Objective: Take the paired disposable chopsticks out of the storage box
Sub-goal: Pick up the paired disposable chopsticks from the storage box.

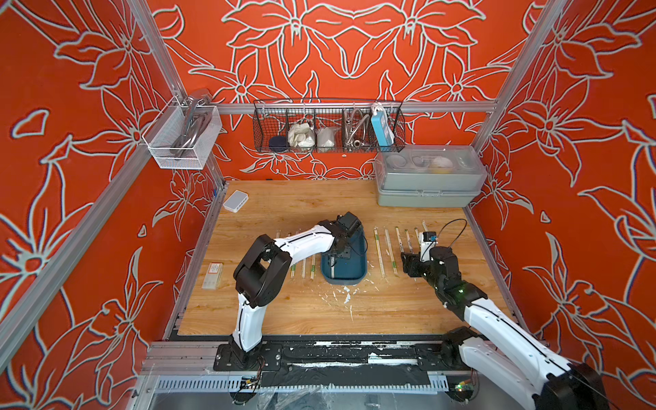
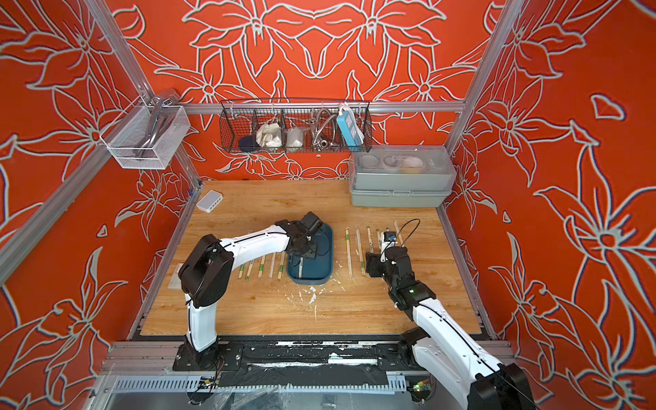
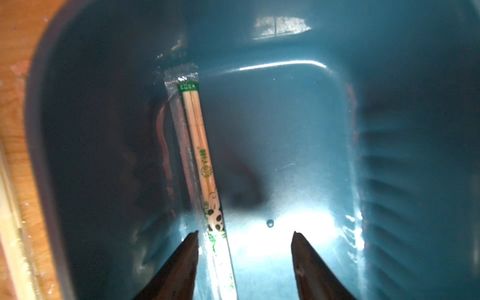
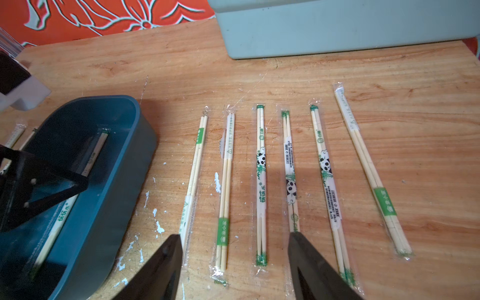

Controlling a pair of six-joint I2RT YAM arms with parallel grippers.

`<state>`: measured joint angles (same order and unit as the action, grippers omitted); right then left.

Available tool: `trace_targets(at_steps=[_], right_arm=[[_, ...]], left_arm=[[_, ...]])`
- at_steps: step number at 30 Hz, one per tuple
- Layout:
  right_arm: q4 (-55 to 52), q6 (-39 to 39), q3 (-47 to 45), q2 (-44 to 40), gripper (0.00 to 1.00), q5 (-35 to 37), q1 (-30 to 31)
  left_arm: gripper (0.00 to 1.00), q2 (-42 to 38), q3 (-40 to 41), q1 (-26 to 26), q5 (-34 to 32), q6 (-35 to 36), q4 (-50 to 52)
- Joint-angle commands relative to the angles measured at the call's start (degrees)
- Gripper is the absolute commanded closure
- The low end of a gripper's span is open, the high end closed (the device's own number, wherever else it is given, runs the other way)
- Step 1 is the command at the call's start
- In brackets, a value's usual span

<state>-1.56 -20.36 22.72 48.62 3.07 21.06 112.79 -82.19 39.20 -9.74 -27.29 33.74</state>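
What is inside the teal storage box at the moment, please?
One sleeved chopstick pair lies in the storage box, the open left gripper straddling it. Whatever lies beneath the gripper is hidden.

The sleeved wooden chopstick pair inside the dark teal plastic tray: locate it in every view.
In a top view: chopstick pair, pale sliver at near end of teal tray.
In a top view: likewise.
Left wrist: mid-frame, between left gripper fingers.
Right wrist: on the tray floor.
Shared landmark: that tray.

Wooden table [image 1: 284, 309] carries storage box [image 1: 343, 280], chopstick pairs [image 4: 261, 181], grey case [image 1: 426, 199].
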Motion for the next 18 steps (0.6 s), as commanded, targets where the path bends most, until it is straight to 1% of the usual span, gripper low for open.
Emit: trace_targets(at_steps=[1,2,3,5,6,7,8,9,11,18], right_arm=[[-0.95,-0.77,1.52,-0.02,0.31,1.49,0.34],[-0.99,-0.76,1.58,0.08,0.31,1.56,0.39],[-0.99,-0.79,1.60,0.27,0.31,1.45,0.33],[-1.24,-0.70,1.88,0.47,0.31,1.32,0.38],[-1.42,-0.73,1.95,0.42,0.31,1.37,0.36],[-1.47,-0.73,1.98,0.32,0.31,1.41,0.38],[-1.42,-0.72,1.91,0.21,0.31,1.46,0.38],[-1.43,-0.73,1.82,0.10,0.31,1.50,0.32],[-1.47,-0.65,1.76,-0.09,0.31,1.41,0.39],[-1.34,-0.65,1.80,-0.16,0.31,0.89,0.36]], left_arm=[[0.45,0.06,0.25,-0.09,0.73,-0.51,-0.25],[0.49,-0.02,0.45,-0.09,0.86,-0.49,-0.35],[0.48,0.03,0.54,-0.09,0.73,-0.53,-0.42],[0.42,0.29,0.63,-0.05,0.68,-0.27,-0.72],[0.43,0.55,0.63,-0.15,0.79,-0.13,-1.01],[0.48,0.84,0.63,-0.22,1.31,0.14,-1.32],[0.49,1.27,0.48,-0.34,1.81,0.14,-1.43],[0.47,1.73,0.08,-0.35,1.47,0.19,-1.20],[0.39,2.57,-0.32,-0.36,0.33,0.03,-0.87],[0.38,7.06,-4.40,-0.44,-3.26,-0.20,2.56]])
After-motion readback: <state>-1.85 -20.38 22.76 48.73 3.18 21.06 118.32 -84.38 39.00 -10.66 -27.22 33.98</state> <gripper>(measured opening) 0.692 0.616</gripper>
